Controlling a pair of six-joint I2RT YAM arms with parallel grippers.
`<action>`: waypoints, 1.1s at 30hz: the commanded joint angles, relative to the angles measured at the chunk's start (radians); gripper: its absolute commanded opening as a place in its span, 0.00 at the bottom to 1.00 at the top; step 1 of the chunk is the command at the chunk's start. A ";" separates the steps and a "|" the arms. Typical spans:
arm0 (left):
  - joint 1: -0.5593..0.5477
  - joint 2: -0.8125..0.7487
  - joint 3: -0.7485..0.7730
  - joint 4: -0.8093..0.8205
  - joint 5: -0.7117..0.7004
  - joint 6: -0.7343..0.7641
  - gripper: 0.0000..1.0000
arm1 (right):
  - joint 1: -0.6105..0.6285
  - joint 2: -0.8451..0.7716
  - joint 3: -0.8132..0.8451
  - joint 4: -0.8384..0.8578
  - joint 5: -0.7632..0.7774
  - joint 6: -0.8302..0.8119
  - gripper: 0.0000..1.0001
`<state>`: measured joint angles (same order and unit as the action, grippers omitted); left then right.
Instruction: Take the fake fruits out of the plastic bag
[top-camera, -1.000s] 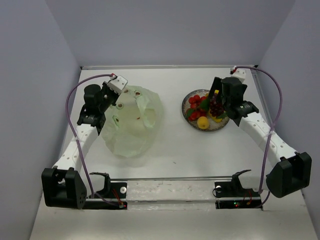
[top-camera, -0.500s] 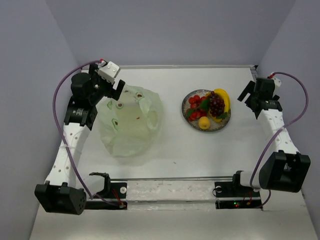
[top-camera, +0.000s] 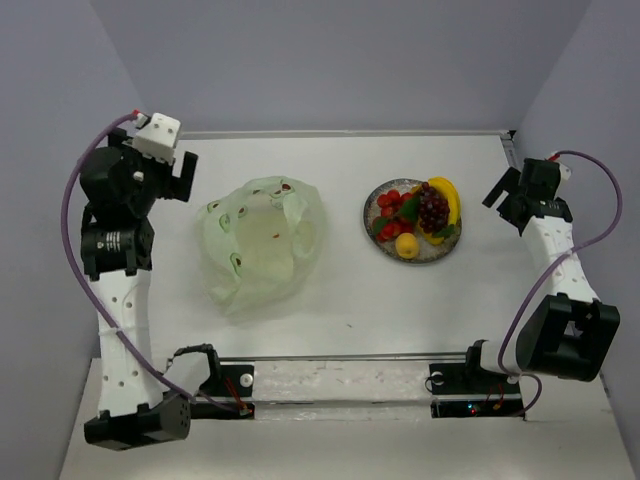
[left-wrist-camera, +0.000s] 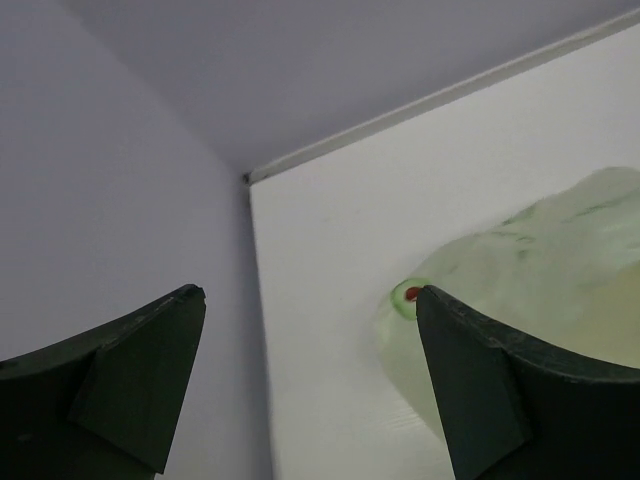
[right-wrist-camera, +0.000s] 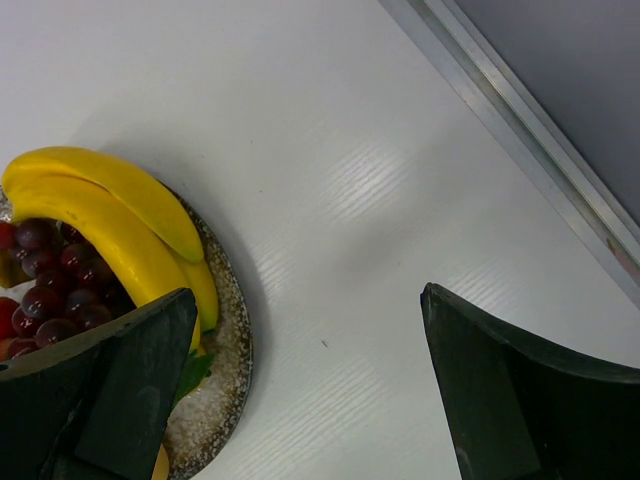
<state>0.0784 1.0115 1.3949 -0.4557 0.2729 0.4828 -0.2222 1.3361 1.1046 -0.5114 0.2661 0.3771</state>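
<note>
The plastic bag (top-camera: 262, 245) lies slack and crumpled on the left half of the table, pale green with small dark red marks. The fake fruits rest on the grey speckled plate (top-camera: 437, 256): banana (top-camera: 446, 200), purple grapes (top-camera: 432, 212), red berries (top-camera: 391, 205) and a yellow-orange round fruit (top-camera: 407, 246). My left gripper (top-camera: 185, 180) hangs open, back and to the left of the bag, touching nothing. In the left wrist view, the left gripper (left-wrist-camera: 310, 292) frames bare table with the bag (left-wrist-camera: 540, 260) beside its right finger. My right gripper (top-camera: 503, 190) stands open and empty to the right of the plate. The right gripper (right-wrist-camera: 309, 292) has the banana (right-wrist-camera: 100, 215) and grapes (right-wrist-camera: 50, 280) at its left.
Grey walls close in the table on the left, back and right; the left wall (left-wrist-camera: 120, 180) is close beside my left gripper. A metal rail (top-camera: 350, 375) with both arm bases runs along the near edge. Purple cables (top-camera: 75, 200) loop off each arm.
My left gripper has opened, let go of the bag and drawn up and back to the left. My right arm pulled away from the plate to the right.
</note>
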 joint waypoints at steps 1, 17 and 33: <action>0.245 0.082 -0.094 0.000 -0.063 -0.009 0.99 | -0.025 0.002 0.024 -0.001 0.074 -0.014 1.00; 0.345 0.024 -0.430 0.131 -0.126 -0.026 0.99 | -0.025 0.080 0.012 -0.059 0.098 0.100 1.00; 0.345 0.006 -0.441 0.111 -0.061 -0.032 0.99 | -0.025 0.058 -0.008 -0.053 0.090 0.105 1.00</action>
<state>0.4248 1.0504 0.9699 -0.3595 0.1795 0.4622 -0.2420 1.4281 1.0969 -0.5724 0.3584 0.4686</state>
